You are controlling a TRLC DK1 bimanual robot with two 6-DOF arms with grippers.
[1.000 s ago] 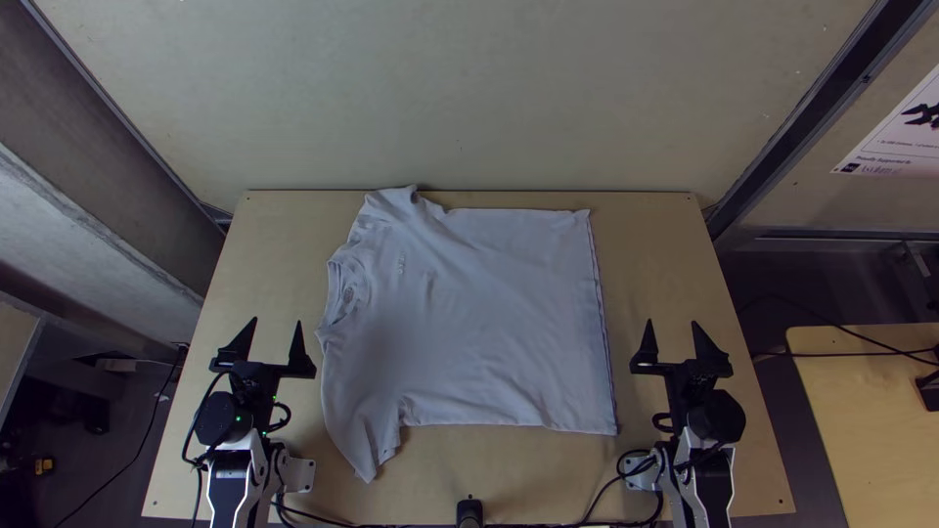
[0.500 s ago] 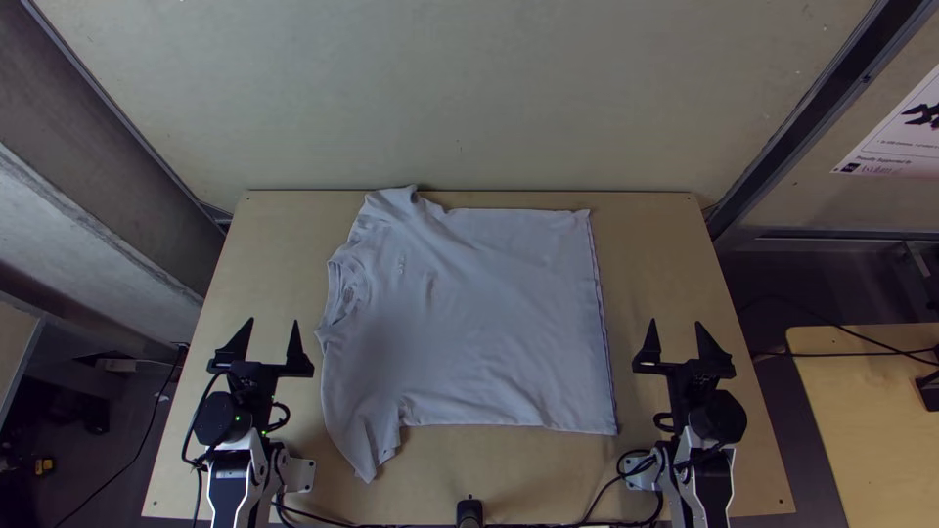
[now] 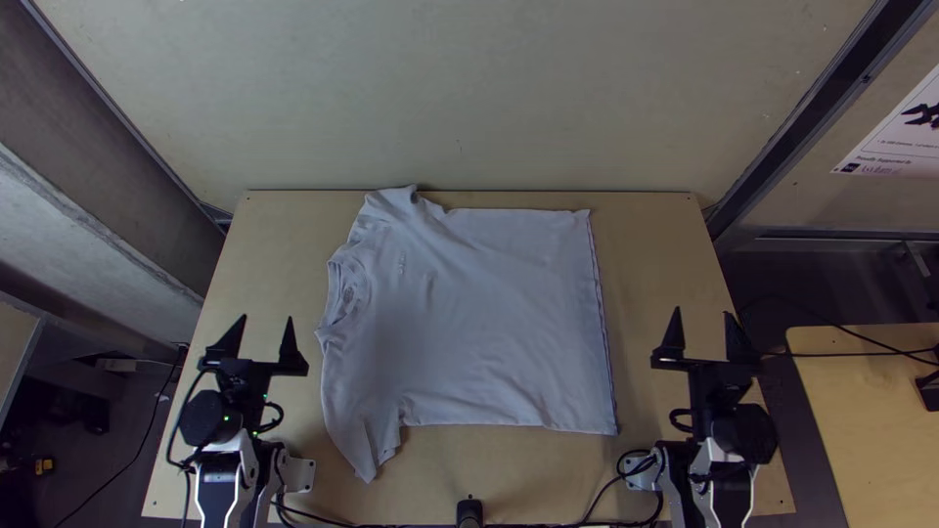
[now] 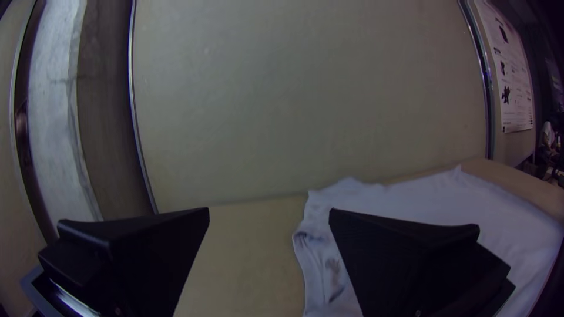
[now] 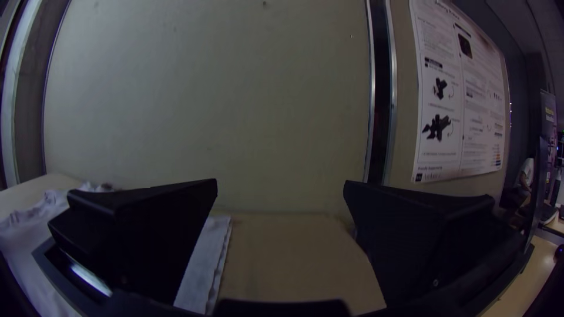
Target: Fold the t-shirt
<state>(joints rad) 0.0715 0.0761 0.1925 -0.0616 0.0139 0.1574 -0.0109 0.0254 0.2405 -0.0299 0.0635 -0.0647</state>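
In the top view a white t-shirt [image 3: 479,323] lies spread on the table, collar towards the left, hem towards the right, one sleeve pointing to the near edge. My left gripper [image 3: 266,337] is open to the left of the collar, apart from the cloth. My right gripper [image 3: 702,332] stands open to the right of the hem, holding nothing. In the left wrist view the left gripper [image 4: 269,214] has its fingers wide apart, one overlapping the shirt [image 4: 323,252]. The right wrist view has the right gripper [image 5: 281,185] open, with the shirt's hem [image 5: 205,258] partly behind one finger.
Bare wood of the table [image 3: 665,244] borders the shirt on the right. A pale wall [image 3: 460,98] rises behind the far edge. Cables [image 3: 577,523] run along the near edge, around a small black post [image 3: 469,512]. Another wooden table [image 3: 871,411] stands off to the right.
The right gripper has shifted to the right, away from the hem, and slightly up the picture. My left gripper has drifted a little to the left. The shirt lies as before.
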